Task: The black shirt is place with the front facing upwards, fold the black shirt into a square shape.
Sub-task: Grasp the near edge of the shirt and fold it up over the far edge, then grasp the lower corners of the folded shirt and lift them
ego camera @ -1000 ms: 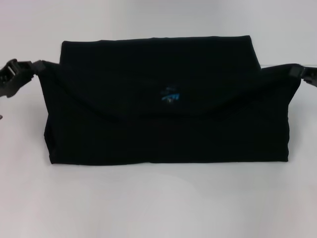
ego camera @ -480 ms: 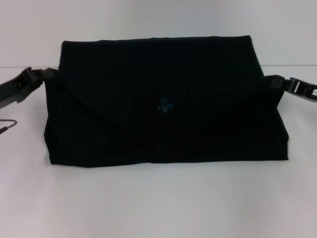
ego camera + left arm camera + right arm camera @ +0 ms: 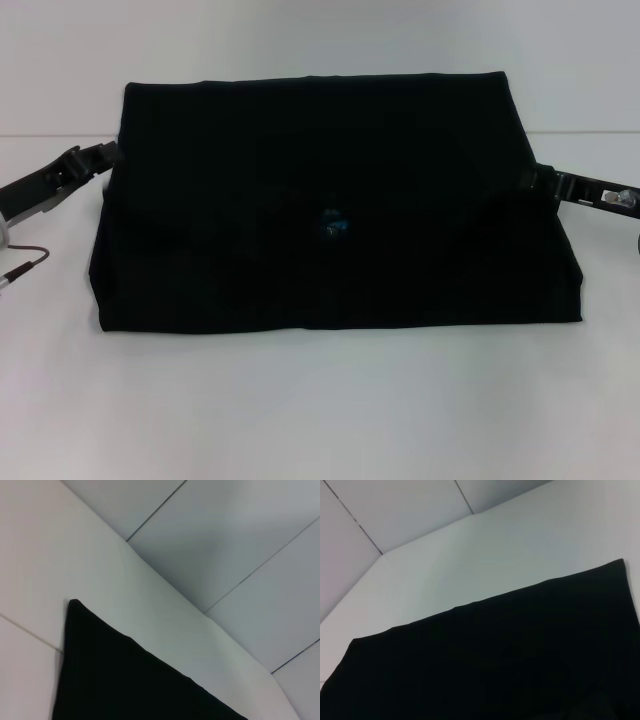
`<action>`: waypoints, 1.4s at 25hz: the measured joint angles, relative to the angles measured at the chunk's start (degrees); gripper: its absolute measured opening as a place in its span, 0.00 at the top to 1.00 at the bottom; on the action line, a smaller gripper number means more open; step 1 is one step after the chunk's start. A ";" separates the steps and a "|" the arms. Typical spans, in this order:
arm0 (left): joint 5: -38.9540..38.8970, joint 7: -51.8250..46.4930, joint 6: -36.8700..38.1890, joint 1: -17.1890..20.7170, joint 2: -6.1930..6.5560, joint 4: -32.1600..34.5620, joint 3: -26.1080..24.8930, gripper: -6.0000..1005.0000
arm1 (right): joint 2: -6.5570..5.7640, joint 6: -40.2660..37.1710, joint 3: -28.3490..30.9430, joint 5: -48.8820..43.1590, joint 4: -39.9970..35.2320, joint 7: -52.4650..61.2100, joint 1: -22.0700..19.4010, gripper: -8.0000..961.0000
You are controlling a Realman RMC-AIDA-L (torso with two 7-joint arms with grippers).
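Note:
The black shirt (image 3: 330, 150) lies on the white table (image 3: 320, 410) as a wide folded rectangle, with a small blue neck label (image 3: 333, 223) near its middle. My left gripper (image 3: 103, 155) is at the shirt's left edge and is letting go of the upper fold there. My right gripper (image 3: 540, 182) is letting go of the same fold at the right edge. The fold lies between them. A corner of the black shirt (image 3: 125, 680) shows in the left wrist view. The black shirt (image 3: 495, 655) also fills the lower part of the right wrist view. No lettering shows.
A thin dark cable (image 3: 25, 262) hangs by my left arm at the left border. The table's far edge (image 3: 60, 135) runs behind the shirt, with a pale panelled wall (image 3: 225, 540) beyond.
Both grippers have carried the fold toward the near edge and lower. The blue label has moved nearer with it, and the fold covers more of the shirt.

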 joint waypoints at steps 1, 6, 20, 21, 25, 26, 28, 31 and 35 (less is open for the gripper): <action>-0.01 0.18 0.31 0.08 0.08 0.00 0.02 0.90 | -0.06 -0.17 -0.03 0.03 -0.11 -0.13 -0.05 0.86; -0.07 1.52 5.32 1.63 1.67 0.49 -0.01 0.88 | -0.97 -2.84 0.40 0.19 -0.89 -0.18 -0.77 0.68; 4.40 -9.10 22.04 5.35 7.77 2.71 8.89 0.21 | -3.06 -16.85 0.28 8.63 -7.14 -7.23 -7.97 0.07; 8.12 -12.89 22.78 5.11 7.98 4.65 10.77 0.19 | -3.34 -19.51 -0.02 8.14 -7.02 -9.47 -8.19 0.07; 12.62 -15.58 23.38 4.48 8.01 6.93 12.31 0.11 | -2.90 -30.05 -0.43 5.19 -6.66 -20.18 -9.33 0.05; 13.26 -15.81 23.33 4.30 8.01 7.06 12.61 0.11 | -2.38 -31.94 -0.45 4.74 -6.64 -23.24 -9.82 0.04; 15.25 -17.09 22.52 3.63 8.01 7.09 13.56 0.11 | -1.37 -33.54 -0.54 4.33 -6.63 -26.72 -10.64 0.03; 18.13 -19.84 20.39 2.89 7.92 7.03 14.91 0.11 | -0.07 -34.10 -1.09 3.68 -6.55 -29.37 -11.32 0.02; 19.28 -20.87 17.65 2.61 7.37 6.91 16.29 0.11 | 0.82 -34.11 -1.70 0.97 -6.39 -30.66 -11.23 0.02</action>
